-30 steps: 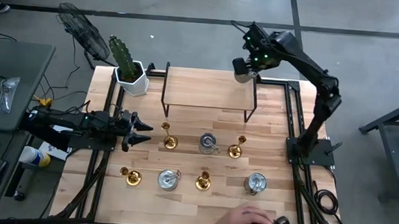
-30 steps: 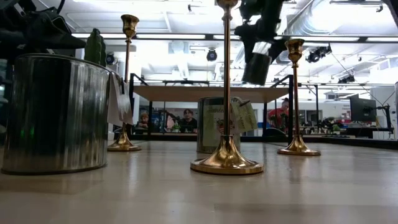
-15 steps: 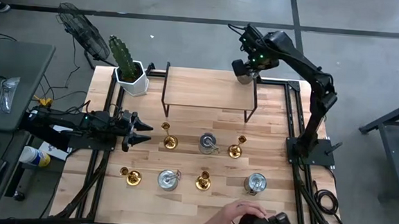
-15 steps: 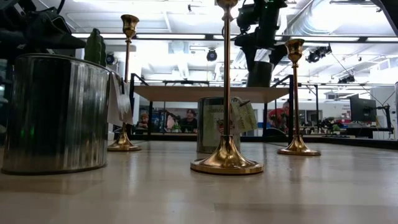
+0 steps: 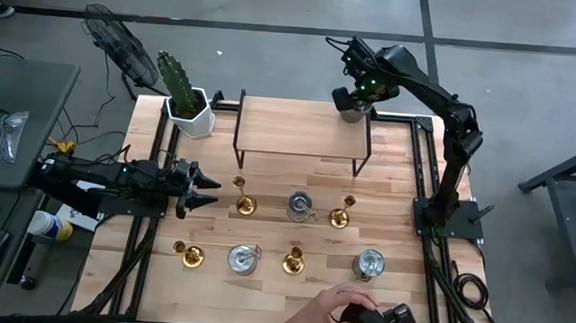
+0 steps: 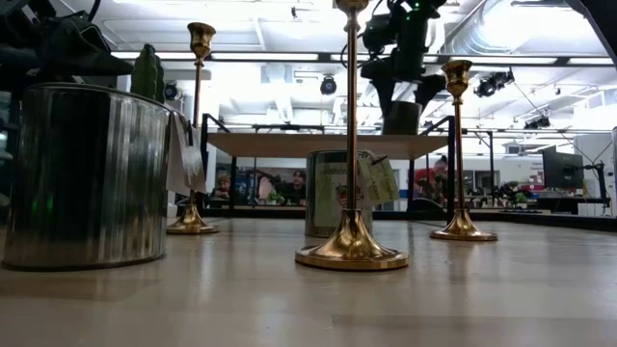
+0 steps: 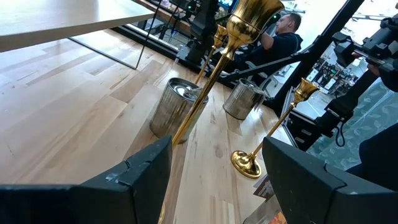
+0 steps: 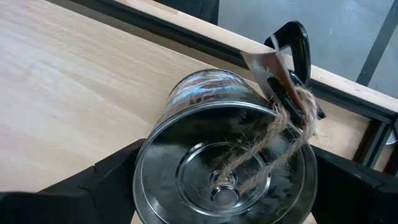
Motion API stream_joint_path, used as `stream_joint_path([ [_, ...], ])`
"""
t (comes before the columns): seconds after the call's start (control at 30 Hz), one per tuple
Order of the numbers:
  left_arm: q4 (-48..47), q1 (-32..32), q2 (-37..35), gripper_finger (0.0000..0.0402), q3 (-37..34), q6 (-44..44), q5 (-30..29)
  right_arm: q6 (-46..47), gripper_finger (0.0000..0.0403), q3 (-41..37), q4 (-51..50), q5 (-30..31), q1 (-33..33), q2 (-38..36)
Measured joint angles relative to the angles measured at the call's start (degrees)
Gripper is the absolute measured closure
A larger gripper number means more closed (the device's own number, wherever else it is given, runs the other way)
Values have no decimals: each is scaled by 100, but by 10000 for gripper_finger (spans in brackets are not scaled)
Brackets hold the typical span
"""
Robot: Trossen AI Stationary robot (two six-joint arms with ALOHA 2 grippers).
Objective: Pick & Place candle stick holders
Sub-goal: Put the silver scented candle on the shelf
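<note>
Silver cup-like holder [image 8: 227, 158] sits clamped between the wide-spread fingers of the right gripper [image 5: 351, 107], which hangs over the far right corner of the raised wooden shelf [image 5: 300, 130]; a loop of twine [image 8: 267, 149] and a paper tag [image 8: 261, 65] trail from the cup, but no writing on the tag can be read. From table height the same cup shows dark, just above the shelf top. The left gripper [image 5: 204, 189] waits at the left edge of the table [image 5: 270, 286], its fingers spread apart and holding nothing, pointing toward the nearest gold candlestick [image 5: 244, 204]. On the table stand four gold candlesticks and three more silver holders in two rows: in the far row a silver holder [image 5: 300, 205] stands between two candlesticks, and the near row alternates gold and silver, ending in a silver holder [image 5: 369, 266] at the right. A white pot with a cactus [image 5: 184, 97] stands at the table's far left corner. A person's hand [image 5: 334, 310] shows at the near edge.
</note>
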Motion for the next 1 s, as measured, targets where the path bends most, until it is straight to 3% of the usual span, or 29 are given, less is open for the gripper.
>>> stream_joint_path([
  [0.4,0,-2,0,156,0,0,0,-55,46,0,0,-6,0,0],
  [0.73,1,-2,1,156,0,-1,0,-121,8,2,23,33,0,-11],
  [1.0,0,-2,0,156,-1,0,0,-118,4,2,61,32,0,-22],
])
